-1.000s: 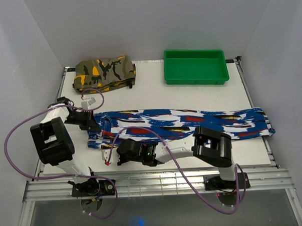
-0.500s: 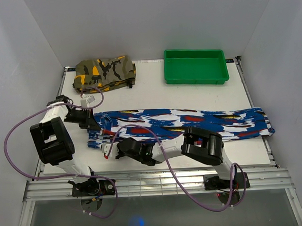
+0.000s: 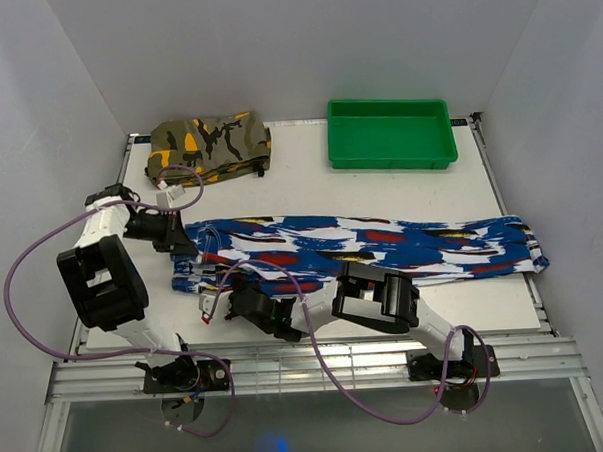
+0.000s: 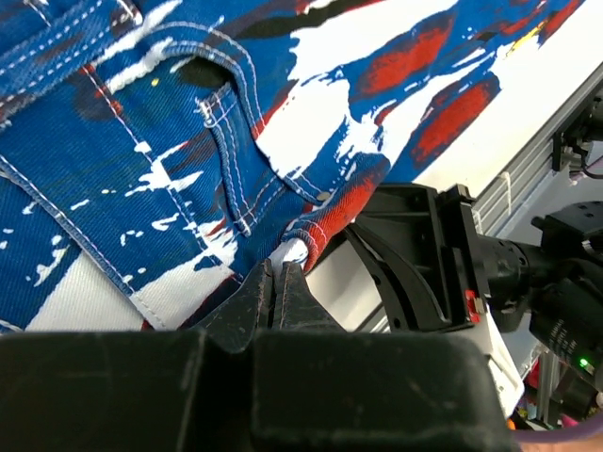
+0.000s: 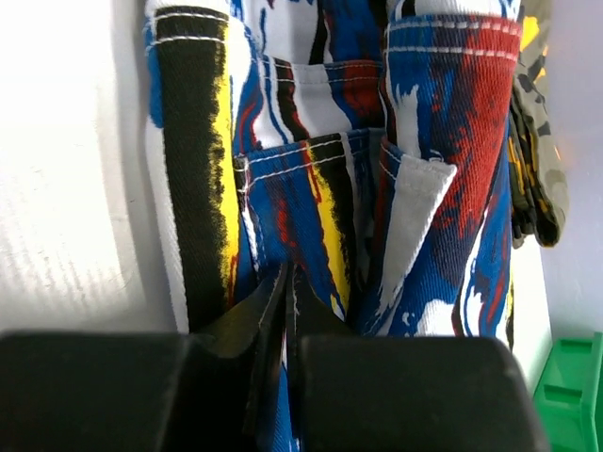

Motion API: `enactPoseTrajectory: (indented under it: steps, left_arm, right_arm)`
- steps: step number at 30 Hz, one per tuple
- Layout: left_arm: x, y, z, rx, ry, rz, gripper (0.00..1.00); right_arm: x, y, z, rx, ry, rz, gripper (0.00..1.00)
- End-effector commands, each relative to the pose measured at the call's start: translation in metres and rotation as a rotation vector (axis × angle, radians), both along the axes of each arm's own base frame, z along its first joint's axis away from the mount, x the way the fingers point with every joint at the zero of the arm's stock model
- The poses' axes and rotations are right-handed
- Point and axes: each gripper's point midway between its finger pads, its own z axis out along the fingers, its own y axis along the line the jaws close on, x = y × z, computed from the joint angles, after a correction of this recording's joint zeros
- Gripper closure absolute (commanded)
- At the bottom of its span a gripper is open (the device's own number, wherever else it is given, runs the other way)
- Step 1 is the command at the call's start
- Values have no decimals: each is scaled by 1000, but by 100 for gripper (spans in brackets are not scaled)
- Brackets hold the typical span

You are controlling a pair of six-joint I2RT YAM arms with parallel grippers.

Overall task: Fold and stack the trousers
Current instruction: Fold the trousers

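Across the middle of the surface, in the top view, the trousers are lying lengthwise, waist at the left and cuffs at the right. They are well apart from the camouflage garment and the green tray at the far edge. The left arm is reaching the middle of the waist end and the right arm its near edge. Compared with a second ago, the right arm's elbow is sitting further left and the waist end is bunching slightly.

At the left wrist, the left jaws are pinching together on a red-and-white edge of the cloth.

At the right wrist, the right jaws are pressing together, seemingly on cloth beside a pocket.

The left arm should probably be drawing a little to the left, away from the cuffs, while the right stays low, with the waistband kept taut so the fold lands square.
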Motion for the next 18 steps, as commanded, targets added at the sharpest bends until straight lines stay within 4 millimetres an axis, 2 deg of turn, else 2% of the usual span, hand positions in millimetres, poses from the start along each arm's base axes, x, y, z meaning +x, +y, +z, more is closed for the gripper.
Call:
enactPoseTrajectory:
  steps: [1,7,11,14,18]
  left_arm:
    - [-13,-2,31,-37,-40,-16,100]
    - [-34,14,37,-32,-22,12,100]
    - [-51,24,21,14,21,9,100]
    - [-64,20,8,-3,73,-8,100]
    - [-62,15,-7,-51,116,17,100]
  right_arm:
    - [12,-11,-21,-51,-12,-68,92]
    - [16,-21,-29,-81,-29,-89,92]
    - [18,-24,-30,-87,-36,-104,92]
    - [21,-24,-30,-90,-44,-114,92]
    - [21,-23,-33,-96,-45,-118,92]
